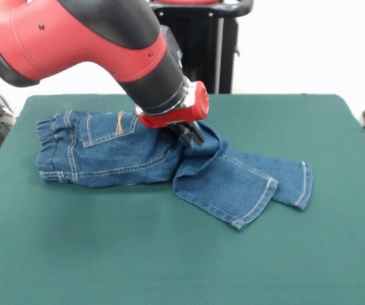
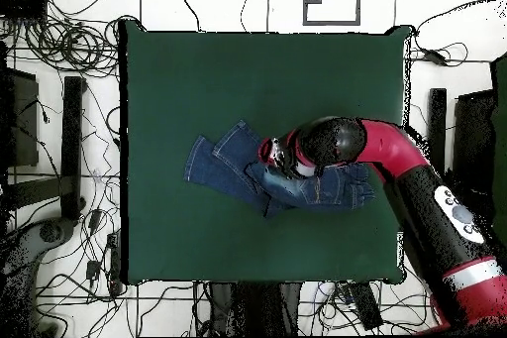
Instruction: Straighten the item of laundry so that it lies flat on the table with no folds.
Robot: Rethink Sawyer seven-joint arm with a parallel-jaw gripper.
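Front view: the table point(image 1: 170, 267) is seen spread wide beneath the jaws, and the jeans point(image 1: 131, 155) are laid on it directly under them, waistband to one side, legs bent and overlapped to the other. The gripper point(image 1: 192, 135) is lowered onto the cloth at the crotch fold; its jaws are closed.

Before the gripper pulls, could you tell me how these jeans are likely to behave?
The jeans are probably floppy: the legs already lie folded and bunched beneath the gripper. They will likely drag rather than slide, since denim on the felt-like green table looks grippy.
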